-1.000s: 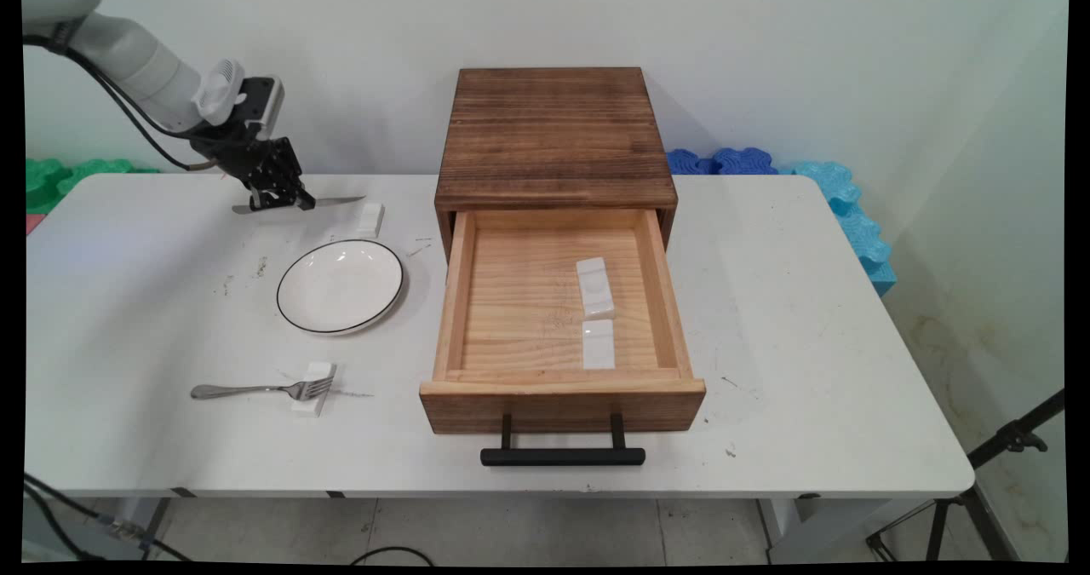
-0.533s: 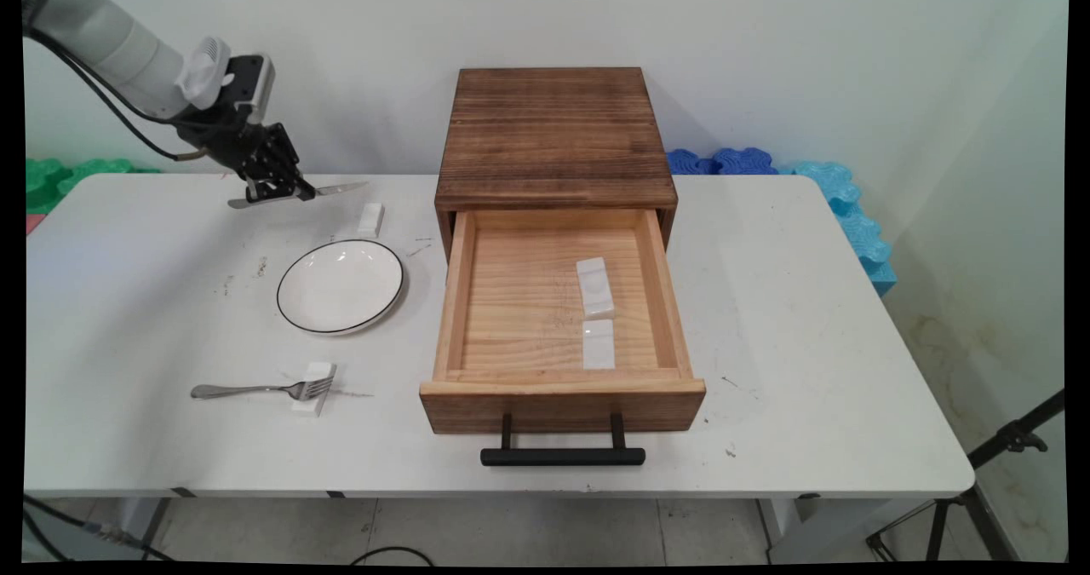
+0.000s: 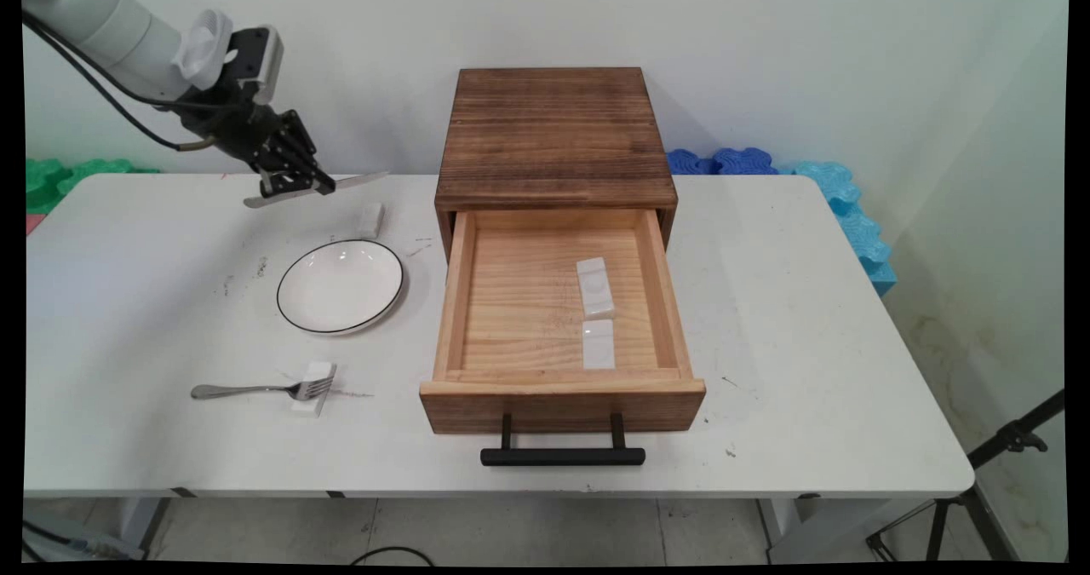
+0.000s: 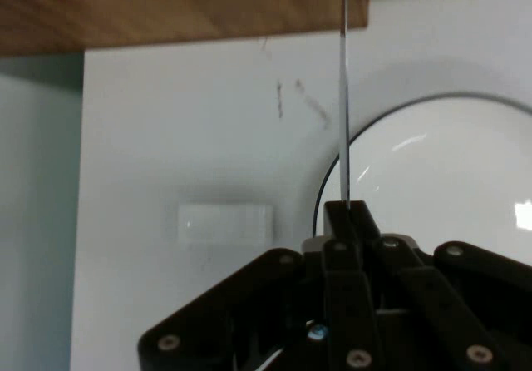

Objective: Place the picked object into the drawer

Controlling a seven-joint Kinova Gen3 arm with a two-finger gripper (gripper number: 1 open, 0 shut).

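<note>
1. Over the far left of the white table (image 3: 153,302), in the main view, you have the black two-finger gripper (image 3: 294,187) clamped on a flat silver table knife (image 3: 317,190), held clear of the surface with its blade pointing toward the dark-topped wooden drawer box (image 3: 553,132). Below it lies a small white rest block (image 3: 370,217), and nearer you the round white plate with a thin black rim (image 3: 341,285). A silver fork (image 3: 255,389) leans on a second white block (image 3: 313,388). The pale wooden drawer (image 3: 562,302) stands pulled out, with two white blocks (image 3: 596,311) inside.

2. In the hand view, you see the fingers (image 4: 349,221) closed together on the knife (image 4: 343,96), whose blade runs edge-on, straight up toward the box's brown wood (image 4: 183,9). The plate (image 4: 440,171) sits to the right, the rest block (image 4: 224,224) to the left.

3. Watch the grip: it looks narrow, though near the middle, so I judge the knife could pivot or slip. The tip could also strike the box.
</note>
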